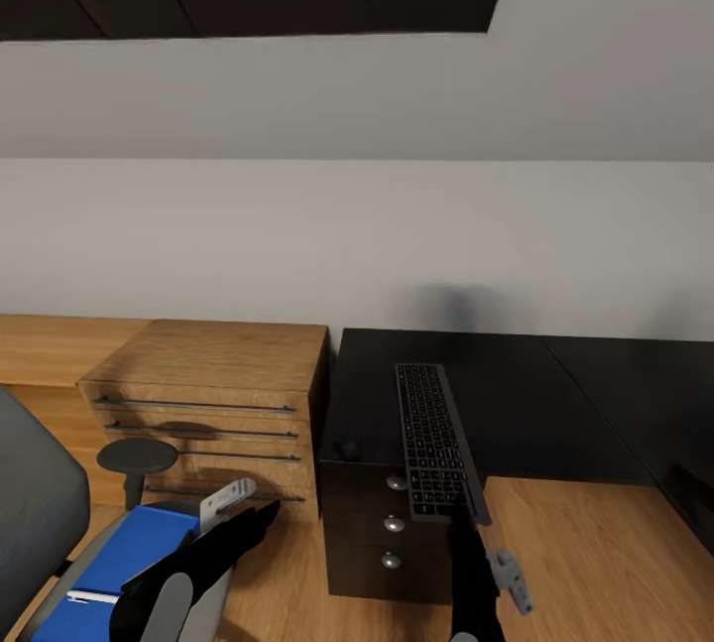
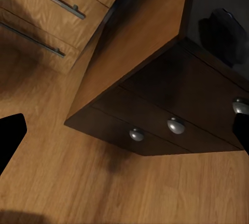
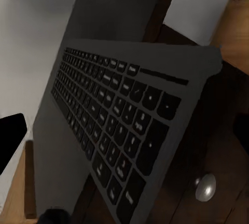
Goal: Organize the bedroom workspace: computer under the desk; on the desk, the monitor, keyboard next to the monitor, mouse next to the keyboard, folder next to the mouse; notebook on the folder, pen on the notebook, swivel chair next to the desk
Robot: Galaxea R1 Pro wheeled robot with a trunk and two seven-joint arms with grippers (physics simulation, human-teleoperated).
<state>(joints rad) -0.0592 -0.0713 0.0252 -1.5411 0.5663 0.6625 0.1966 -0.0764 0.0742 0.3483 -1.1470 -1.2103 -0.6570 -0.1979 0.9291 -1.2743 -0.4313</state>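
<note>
The slim dark keyboard point(image 1: 434, 442) point(image 3: 114, 125) hangs tilted over the front edge of the black desk point(image 1: 565, 394), its near end by my right gripper point(image 1: 464, 521), which is open and not gripping it. A small dark rounded thing point(image 1: 345, 448) point(image 2: 224, 26), possibly the mouse, lies on the desk's left corner. The bright blue folder point(image 1: 129, 551) lies on the grey seat of the swivel chair point(image 1: 30, 508) at lower left. My left gripper point(image 1: 241, 515) hovers open just right of the folder, with nothing between its fingers point(image 2: 10, 137). The monitor is out of view.
A dark drawer unit with round metal knobs point(image 1: 394, 524) point(image 2: 175, 125) stands under the desk's left end. A low oak drawer chest point(image 1: 213, 394) sits left of it against the white wall. The chair's round black armrest point(image 1: 137, 455) stands before the chest. The floor is wood.
</note>
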